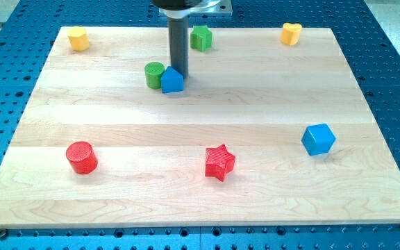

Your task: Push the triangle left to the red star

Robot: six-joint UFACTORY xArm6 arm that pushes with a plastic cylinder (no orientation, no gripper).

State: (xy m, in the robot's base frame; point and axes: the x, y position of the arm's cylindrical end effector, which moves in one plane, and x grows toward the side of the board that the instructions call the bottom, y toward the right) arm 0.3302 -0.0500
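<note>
A blue triangle lies on the wooden board at upper centre, touching a green cylinder on its left. The red star lies lower down, right of centre near the view's bottom. My tip stands right behind the blue triangle, at its upper right edge, seemingly in contact with it. The rod rises straight up out of the view's top.
A red cylinder lies at lower left. A blue cube lies at right. A green block sits at top centre, a yellow hexagonal block at top left, a yellow heart-like block at top right.
</note>
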